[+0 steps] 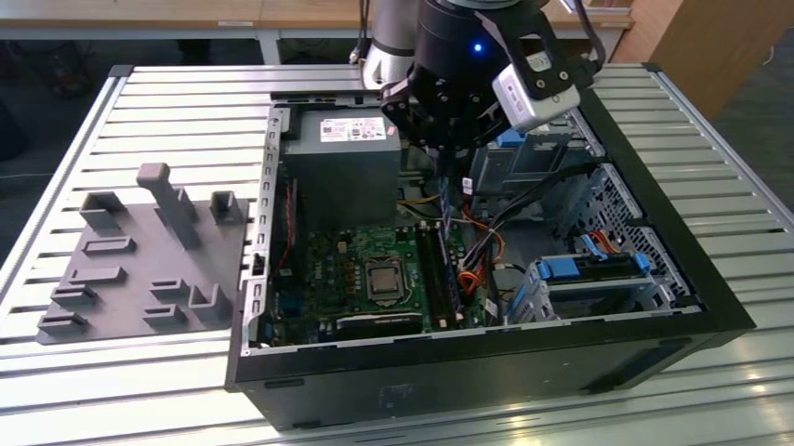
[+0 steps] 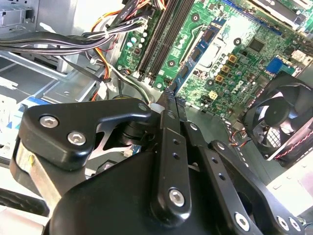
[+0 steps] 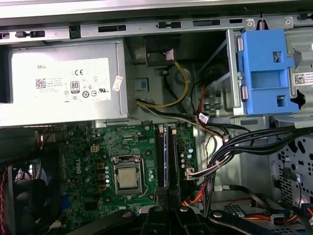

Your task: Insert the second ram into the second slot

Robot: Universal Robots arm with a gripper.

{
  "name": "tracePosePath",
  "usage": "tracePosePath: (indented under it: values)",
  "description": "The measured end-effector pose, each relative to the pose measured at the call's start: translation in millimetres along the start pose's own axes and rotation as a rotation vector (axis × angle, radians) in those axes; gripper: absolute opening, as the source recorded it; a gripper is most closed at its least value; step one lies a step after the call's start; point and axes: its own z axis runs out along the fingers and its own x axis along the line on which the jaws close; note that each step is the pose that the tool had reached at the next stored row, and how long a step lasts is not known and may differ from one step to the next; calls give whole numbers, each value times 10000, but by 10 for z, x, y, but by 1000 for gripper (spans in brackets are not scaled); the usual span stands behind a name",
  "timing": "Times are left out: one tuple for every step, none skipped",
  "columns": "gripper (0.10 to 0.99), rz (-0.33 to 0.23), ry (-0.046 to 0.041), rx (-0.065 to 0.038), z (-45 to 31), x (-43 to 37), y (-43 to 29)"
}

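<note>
With end effector (image 2: 168,100) clamped shut on ram (image 2: 174,97) high over board (image 3: 93,142) inside case (image 1: 496,346), keep it parallel to slot (image 3: 172,156), level end to end, clear of cables (image 3: 244,142), pressing straight down evenly.

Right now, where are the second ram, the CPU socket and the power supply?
second ram (image 3: 165,156), first wrist view, on its thin blue edge.
CPU socket (image 3: 128,177), first wrist view, on the silver centre plate.
power supply (image 3: 22,110), first wrist view, on bare grey casing beside its label.
</note>
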Motion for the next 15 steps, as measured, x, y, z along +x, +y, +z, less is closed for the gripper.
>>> tracePosePath:
  values:
    - [118, 0, 2, 0, 3, 0, -2]
    - [118, 1, 3, 0, 6, 0, -4]
    - [118, 1, 3, 1, 10, 0, -6]
    - [118, 1, 4, 0, 14, 0, -8]
    - [118, 1, 5, 0, 18, 0, -10]
    - [118, 1, 6, 2, 20, 0, -11]
    - [118, 1, 7, 2, 23, -1, -12]
    - [118, 1, 8, 3, 26, -1, -13]
    - [118, 1, 8, 2, 29, -1, -13]
    - [118, 1, 8, 2, 32, -1, -14]
    - [118, 1, 9, 2, 34, 0, -14]
    - [118, 1, 9, 2, 36, 0, -15]
    - [118, 1, 10, 2, 38, -1, -15]
    - [118, 1, 10, 2, 41, -1, -15]
    - [118, 1, 10, 3, 43, -1, -16]
